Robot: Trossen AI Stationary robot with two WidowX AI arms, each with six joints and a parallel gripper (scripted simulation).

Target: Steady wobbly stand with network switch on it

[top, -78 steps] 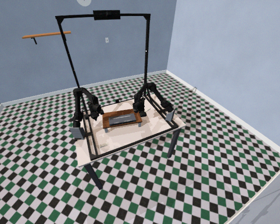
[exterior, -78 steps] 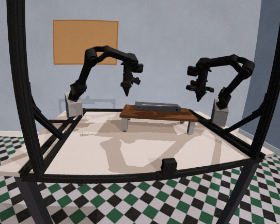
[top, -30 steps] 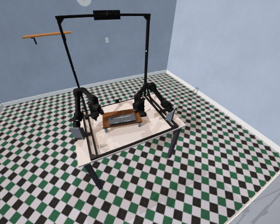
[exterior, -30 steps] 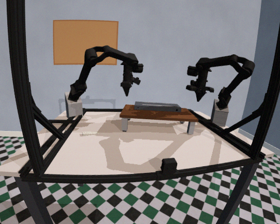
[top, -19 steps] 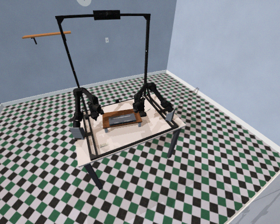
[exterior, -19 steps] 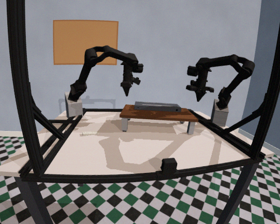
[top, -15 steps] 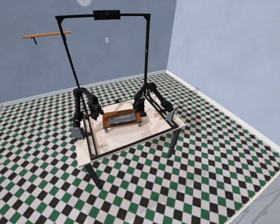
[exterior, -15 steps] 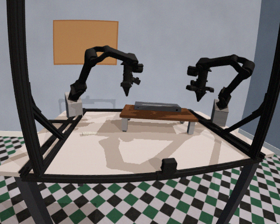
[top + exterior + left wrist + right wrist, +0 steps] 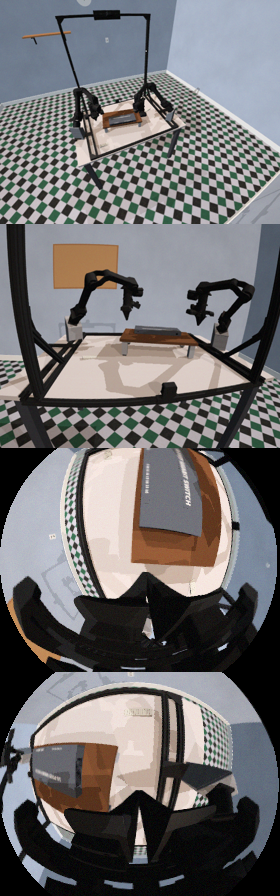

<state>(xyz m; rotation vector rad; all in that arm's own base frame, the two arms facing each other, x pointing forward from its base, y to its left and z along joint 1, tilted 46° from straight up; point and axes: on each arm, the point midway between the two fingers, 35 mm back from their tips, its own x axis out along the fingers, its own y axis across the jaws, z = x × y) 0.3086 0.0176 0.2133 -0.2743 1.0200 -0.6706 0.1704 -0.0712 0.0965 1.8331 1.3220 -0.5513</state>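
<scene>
The brown stand (image 9: 106, 123) (image 9: 157, 340) (image 9: 170, 550) (image 9: 100, 772) stands on grey legs at mid-table; I cannot tell whether every foot touches. The grey network switch (image 9: 122, 119) (image 9: 157, 331) (image 9: 172, 493) (image 9: 57, 769) lies on it. A pale ridged strip (image 9: 104, 145) (image 9: 137, 712), perhaps wedges, lies on the table; another strip (image 9: 89, 357) lies beyond the stand's other end. My left gripper (image 9: 126, 319) (image 9: 145, 575) is shut and empty above that end. My right gripper (image 9: 198, 324) (image 9: 138, 793) is shut and empty above the opposite end.
Black frame rails (image 9: 134, 141) (image 9: 103, 402) run around the table top, with uprights (image 9: 146, 51) (image 9: 18, 301) rising from them. A small black camera (image 9: 169, 389) sits on one rail. Both arms reach in from the table's ends.
</scene>
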